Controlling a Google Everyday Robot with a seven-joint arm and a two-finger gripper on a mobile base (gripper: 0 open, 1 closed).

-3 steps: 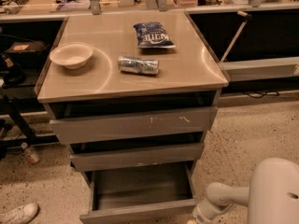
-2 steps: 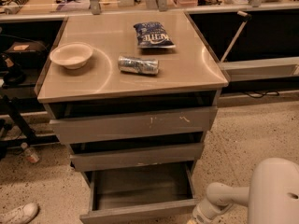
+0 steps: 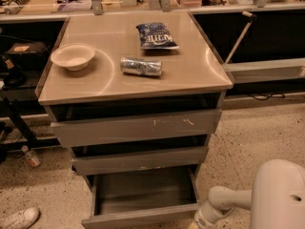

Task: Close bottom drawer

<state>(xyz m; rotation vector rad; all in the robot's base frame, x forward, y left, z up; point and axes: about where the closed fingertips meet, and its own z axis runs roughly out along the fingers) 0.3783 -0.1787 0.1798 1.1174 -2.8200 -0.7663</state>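
Bottom drawer (image 3: 143, 197) sticks out toward 6 o'clock, front near the lower frame edge. Gripper (image 3: 196, 223) is just beside the front's right corner at 5 o'clock, mostly cut off. Arm (image 3: 224, 199) crosses the floor (image 3: 238, 142) from the robot body (image 3: 281, 194) at 4 o'clock. Floor at 3 o'clock of the bench (image 3: 190, 70) is open. Shoe (image 3: 19, 218) lies at 8 o'clock, bottle (image 3: 31, 157) at 9. Middle drawer (image 3: 140, 160) overhangs the tray's rear.

Down low, the gripper (image 3: 194, 224) sits right at the bottom edge, just right of the front corner of the bottom drawer (image 3: 143, 194), and the frame cuts most of it off. The drawer front's lower part runs out of view too. The white shoe (image 3: 19, 218) is clipped at the lower left corner, the robot's pale body (image 3: 281, 194) is cropped at right, and the label on the can (image 3: 141, 66) is too blurred to read
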